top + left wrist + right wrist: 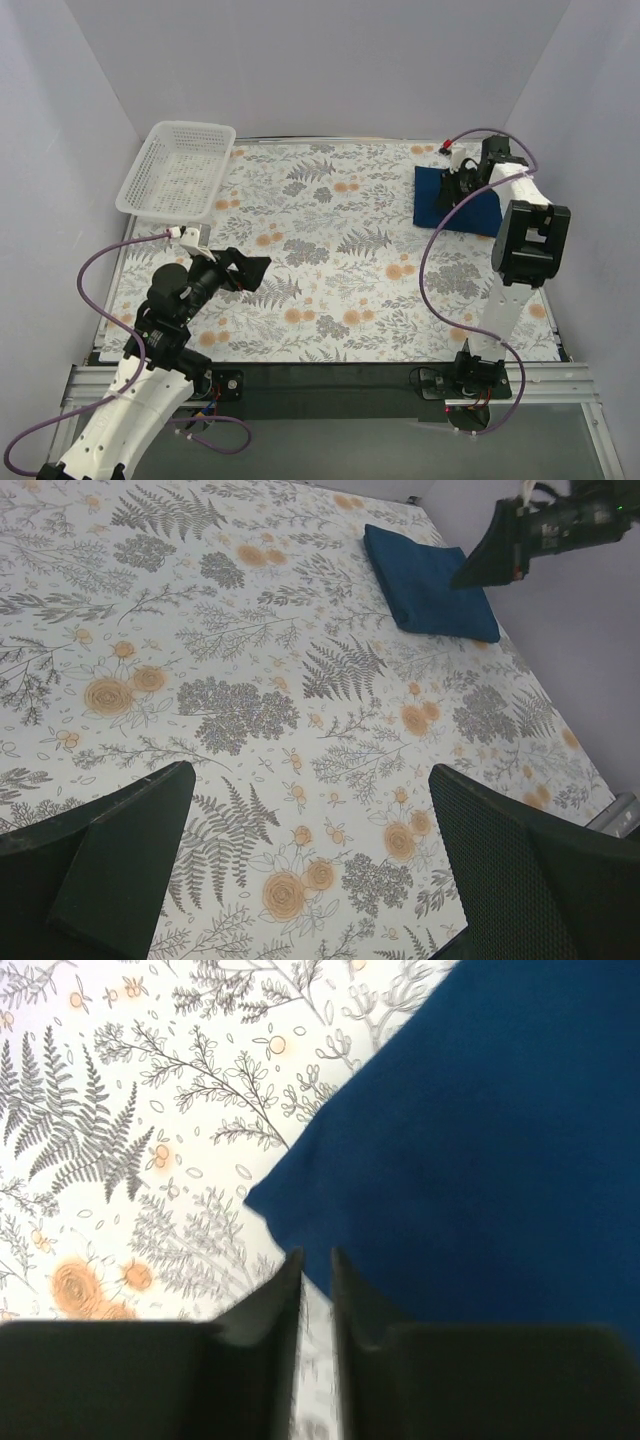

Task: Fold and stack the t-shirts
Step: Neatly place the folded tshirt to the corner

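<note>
Floral-printed tablecloth covers the bench between pale walls; nearest me, my left gripper hovers spread wide and empty. Far right, my right gripper hangs over the folded navy t-shirt, jaws nearly pinched together, nothing between them. Soft, light cotton, it looks floppy; I judge a folded edge the best hold.

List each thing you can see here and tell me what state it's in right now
t-shirt: folded into a compact rectangle, lying flat at the far right of the table.
basket: upright, tilted over the far left table edge, nothing visible inside.
left claw: wide open, holding nothing, above bare tablecloth.
right claw: narrow gap between its tips, at the shirt's edge; grip on cloth unclear.
</note>
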Robot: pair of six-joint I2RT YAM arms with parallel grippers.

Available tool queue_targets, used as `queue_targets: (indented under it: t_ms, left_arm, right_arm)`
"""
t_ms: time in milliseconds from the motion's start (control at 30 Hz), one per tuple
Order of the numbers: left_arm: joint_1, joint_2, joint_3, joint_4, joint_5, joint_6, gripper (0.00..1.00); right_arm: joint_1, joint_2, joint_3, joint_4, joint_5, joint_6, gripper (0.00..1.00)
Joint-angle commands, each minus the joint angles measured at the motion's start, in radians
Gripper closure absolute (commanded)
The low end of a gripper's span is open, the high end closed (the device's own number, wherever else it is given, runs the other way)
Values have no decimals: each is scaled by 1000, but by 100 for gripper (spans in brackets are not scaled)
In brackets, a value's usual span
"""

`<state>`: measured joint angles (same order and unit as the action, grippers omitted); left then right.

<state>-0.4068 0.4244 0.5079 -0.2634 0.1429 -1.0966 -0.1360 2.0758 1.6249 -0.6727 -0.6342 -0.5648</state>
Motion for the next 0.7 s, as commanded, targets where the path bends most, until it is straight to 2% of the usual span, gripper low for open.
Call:
queue_targets:
  t_ms: [0, 67, 100, 133, 167, 200, 233, 267, 300, 367, 433, 567, 667]
  left_arm:
    - [6, 22, 64, -4, -19, 21, 2]
    - [6, 60, 81, -10, -29, 15, 2]
    - [8, 82, 89, -19, -43, 9, 2]
    - [6, 100, 93, -28, -89, -6, 2]
    - [6, 140, 106, -52, -118, -35, 2]
    - [6, 157, 110, -66, -130, -46, 2]
    - [6, 172, 116, -80, -194, -54, 2]
    - [6, 191, 122, -101, -206, -60, 2]
    - [10, 215, 133, -111, -213, -66, 2]
    - [25, 240, 147, -143, -212, -63, 2]
    - [45, 267, 167, -163, -213, -39, 2]
    - [68, 289, 176, -232, -321, 41, 2]
    - [68, 239, 169, -225, -289, 56, 2]
  right_arm:
    - [3, -284, -6, -1, 169, -58, 71]
    - [1, -415, -77, 24, 252, -70, 61]
    - [-1, -463, -114, 51, 342, -58, 48]
    - [-2, -518, -232, 88, 385, -35, 41]
    - [-4, -631, -303, 201, 427, -14, 30]
    - [-22, -687, -366, 244, 471, 15, 2]
    - [-37, -738, -484, 278, 478, 57, 2]
    - [-60, -832, -528, 304, 458, 141, 2]
    - [-101, -870, -569, 297, 361, 166, 2]
    - [-129, -972, -653, 286, 330, 250, 2]
    - [-143, -1037, -698, 289, 384, 292, 2]
    - [-145, -1198, -790, 337, 568, 378, 2]
    - [-145, -1267, -815, 337, 628, 382, 2]
